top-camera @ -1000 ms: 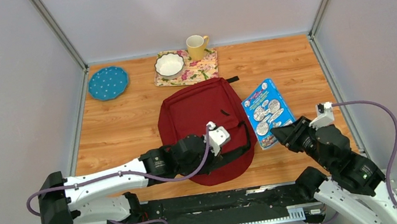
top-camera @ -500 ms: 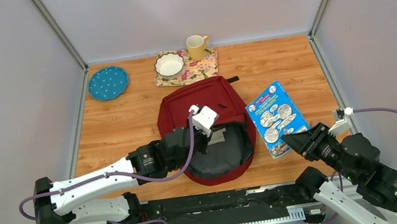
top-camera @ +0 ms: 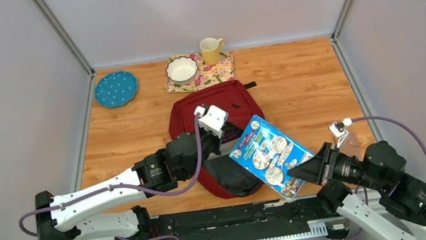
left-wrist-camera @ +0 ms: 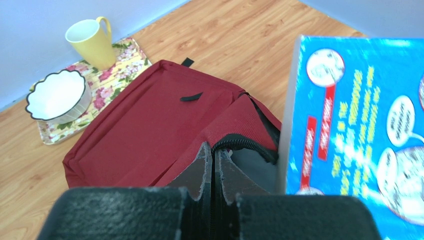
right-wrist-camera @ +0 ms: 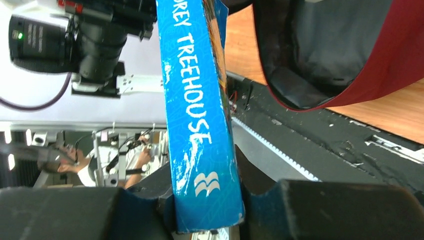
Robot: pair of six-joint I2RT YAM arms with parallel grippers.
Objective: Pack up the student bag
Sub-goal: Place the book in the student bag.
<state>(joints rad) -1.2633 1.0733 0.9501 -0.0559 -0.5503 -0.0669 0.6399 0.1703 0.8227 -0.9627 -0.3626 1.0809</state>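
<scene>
The dark red student bag (top-camera: 206, 111) lies mid-table, its near end open and showing a grey lining (top-camera: 232, 177). My left gripper (top-camera: 224, 136) is shut on the bag's zipper edge (left-wrist-camera: 245, 145) and holds the opening up. My right gripper (top-camera: 303, 173) is shut on the spine of a blue book (top-camera: 268, 153) and holds it tilted in the air over the bag's right side and open mouth. The book fills the right of the left wrist view (left-wrist-camera: 360, 125). Its spine (right-wrist-camera: 197, 110) stands between my right fingers, with the bag's opening (right-wrist-camera: 340, 45) beyond.
A blue dotted plate (top-camera: 116, 88) lies at the back left. A white bowl (top-camera: 181, 69) and a yellow mug (top-camera: 210, 49) stand on a floral mat (top-camera: 216, 75) behind the bag. Frame posts and grey walls close in both sides.
My right gripper has lifted the blue book higher and swung it toward the front, over the open bag. My left gripper has pulled the bag's flap up and back, widening the opening.
</scene>
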